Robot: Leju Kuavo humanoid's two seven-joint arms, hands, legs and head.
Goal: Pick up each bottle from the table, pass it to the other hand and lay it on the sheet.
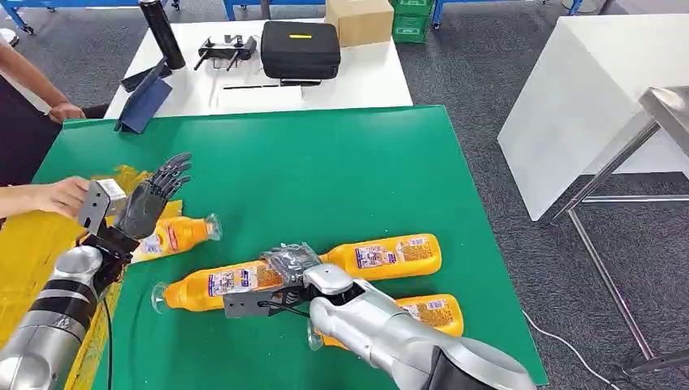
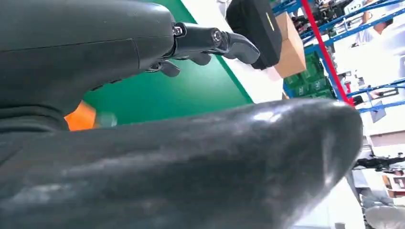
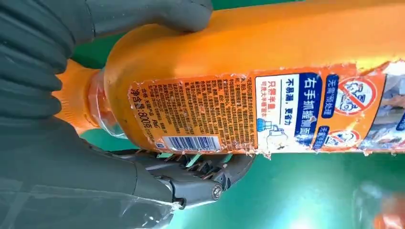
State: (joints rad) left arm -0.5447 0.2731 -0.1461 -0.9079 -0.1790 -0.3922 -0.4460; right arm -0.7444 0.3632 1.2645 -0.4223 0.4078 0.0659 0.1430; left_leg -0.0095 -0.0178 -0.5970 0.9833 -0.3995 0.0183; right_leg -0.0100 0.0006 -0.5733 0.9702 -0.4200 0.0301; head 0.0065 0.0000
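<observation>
Head view: four orange bottles lie flat on the green table [image 1: 325,162]. Long bottle [image 1: 223,283], mid-table, gripped at its body by the right hand [image 1: 288,272], fingers wrapped round it. Second bottle [image 1: 390,254] just beyond the hand; third bottle [image 1: 435,313] beside the right forearm. Short bottle [image 1: 175,236] rests at the yellow sheet [image 1: 32,244] edge. Left hand [image 1: 154,195] above it, fingers spread, holding nothing. A person's hand [image 1: 61,195] close by.
</observation>
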